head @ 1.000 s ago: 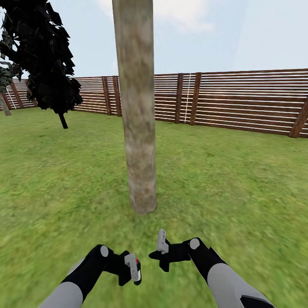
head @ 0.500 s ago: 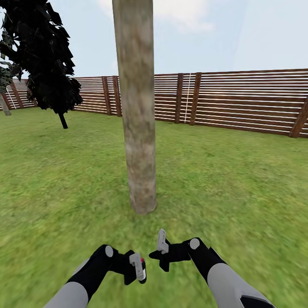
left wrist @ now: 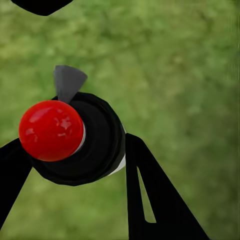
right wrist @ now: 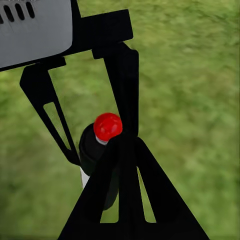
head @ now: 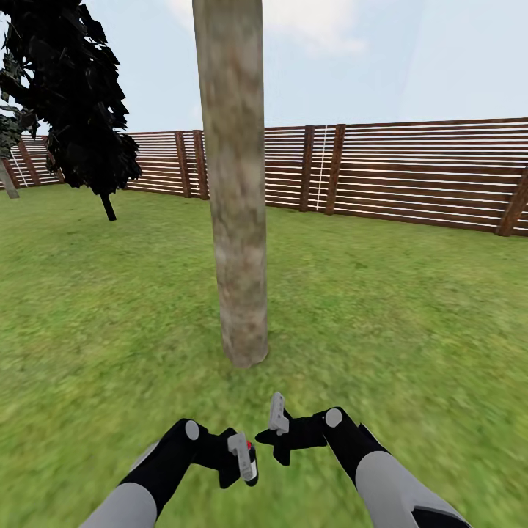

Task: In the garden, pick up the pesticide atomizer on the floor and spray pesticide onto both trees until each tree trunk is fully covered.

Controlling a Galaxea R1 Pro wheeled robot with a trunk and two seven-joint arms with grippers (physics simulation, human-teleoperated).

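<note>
We find the left end effector (head: 246, 458) grasping the pesticide atomizer (left wrist: 75, 137), low and near the tree trunk (head: 236, 183) ahead, the right end effector (head: 277, 433) closed and empty; we advise raising the nozzle squarely toward the bark before spraying.

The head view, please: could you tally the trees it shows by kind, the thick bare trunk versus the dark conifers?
Thick bare tree trunk: 1
Dark conifer: 1 in full, plus part of a second at the picture's left edge
Total: 2 trees in full, possibly 3
</note>
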